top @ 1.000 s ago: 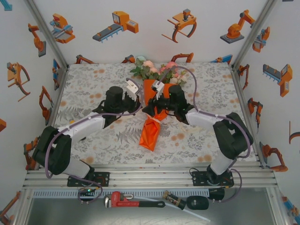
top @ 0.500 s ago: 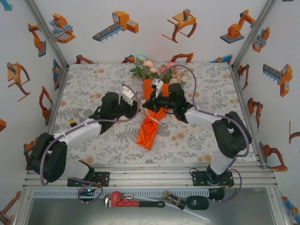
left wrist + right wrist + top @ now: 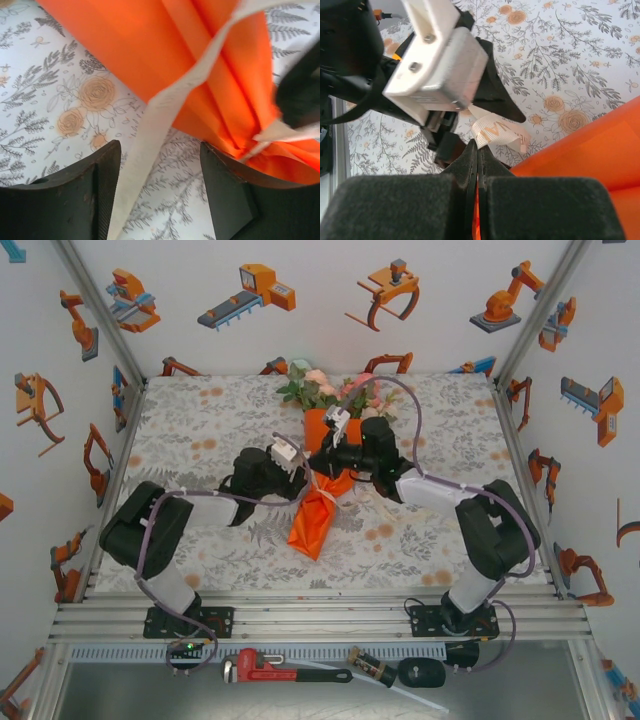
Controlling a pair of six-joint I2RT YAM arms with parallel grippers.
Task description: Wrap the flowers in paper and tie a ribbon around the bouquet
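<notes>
The bouquet lies mid-table, its flowers [image 3: 330,390] pointing to the far side and the orange paper [image 3: 312,525] tapering toward me. The cream ribbon [image 3: 322,496] crosses the cone's waist. My left gripper [image 3: 300,478] is at the cone's left side. In the left wrist view its fingers [image 3: 102,190] stand open, and the ribbon [image 3: 170,100] runs loosely between them, close to the left one, over the paper [image 3: 150,45]. My right gripper [image 3: 322,462] is just above the waist. Its tips [image 3: 477,145] are shut on the ribbon [image 3: 500,132] beside the paper [image 3: 590,145].
The two grippers nearly touch. The left arm's white camera housing [image 3: 440,65] looms close in the right wrist view. White walls stand on three sides of the floral tablecloth [image 3: 200,430]. A red pipe wrench [image 3: 285,668] lies on the shelf in front of the arm bases.
My left gripper has opened and moved down to the bouquet's waist. The right gripper has closed on the ribbon. The cone's narrow end has shifted slightly left.
</notes>
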